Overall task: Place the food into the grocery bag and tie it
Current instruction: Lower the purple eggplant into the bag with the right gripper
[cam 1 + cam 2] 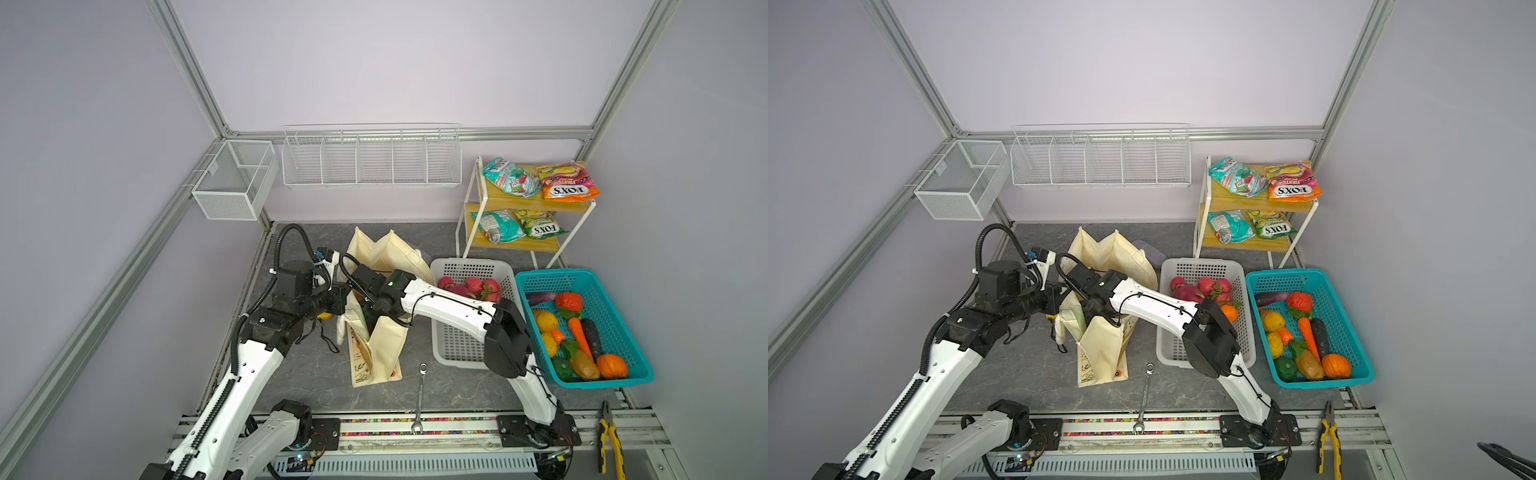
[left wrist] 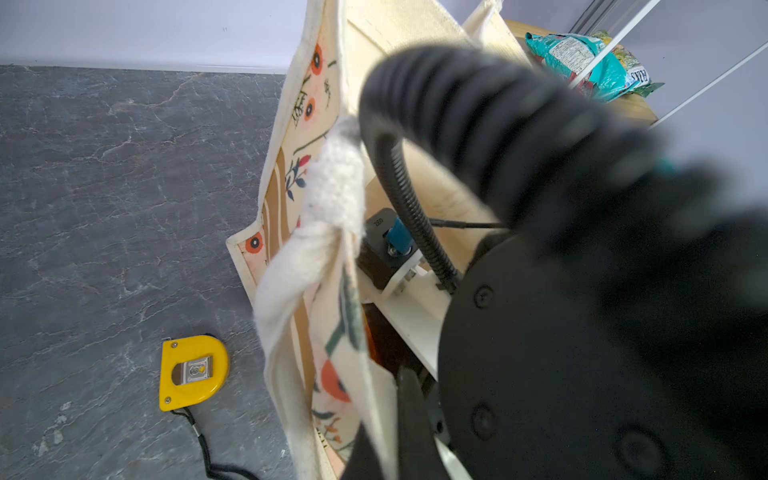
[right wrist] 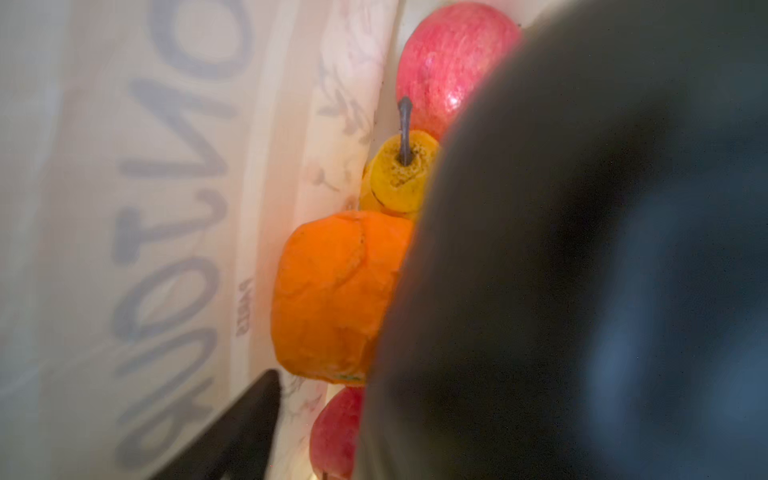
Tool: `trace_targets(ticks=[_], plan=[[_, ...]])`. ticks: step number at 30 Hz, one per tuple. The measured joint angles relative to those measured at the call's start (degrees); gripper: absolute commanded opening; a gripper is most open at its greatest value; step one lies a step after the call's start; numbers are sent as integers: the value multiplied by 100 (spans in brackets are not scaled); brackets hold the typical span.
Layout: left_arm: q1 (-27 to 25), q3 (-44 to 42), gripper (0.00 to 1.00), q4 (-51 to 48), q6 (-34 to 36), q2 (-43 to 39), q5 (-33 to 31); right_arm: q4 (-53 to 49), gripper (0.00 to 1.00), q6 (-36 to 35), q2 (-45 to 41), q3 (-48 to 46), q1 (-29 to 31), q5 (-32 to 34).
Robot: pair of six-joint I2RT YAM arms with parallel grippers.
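Rim of the grocery bag (image 2: 291,137) sits clamped in left hand (image 2: 384,432); right hand (image 1: 368,318) gapes open inside.

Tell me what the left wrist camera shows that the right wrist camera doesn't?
Only the left wrist view shows the grey table, a yellow tape measure, the white rope handle and a teal snack packet. Only the right wrist view shows fruit inside: two red apples, an orange and a yellow fruit. Both show the grocery bag.

The right arm (image 1: 440,301) crowds the open grocery bag (image 1: 386,345).
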Motion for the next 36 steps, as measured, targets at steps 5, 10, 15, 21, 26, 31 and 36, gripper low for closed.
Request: trace_targets(ticks=[5, 10, 15, 21, 26, 31, 36], plan=[[0, 0, 0, 7, 0, 0, -2, -68, 88, -2, 0, 131, 0, 81], [0, 0, 0, 31, 0, -4, -2, -181, 88, -11, -2, 315, 0, 227], [0, 0, 0, 31, 0, -7, 0, -291, 88, -63, -26, 376, 0, 409], [0, 0, 0, 42, 2, -9, 4, -601, 88, -229, -317, 643, 0, 866], [0, 0, 0, 39, 2, -4, -2, -667, 88, -382, -890, 824, 7, 1198], [0, 0, 0, 46, 2, 35, -2, -608, 88, -496, -1770, 739, 39, 1668], [0, 0, 0, 66, 2, 57, -2, -216, 88, -553, -3036, -249, 42, 2354]])
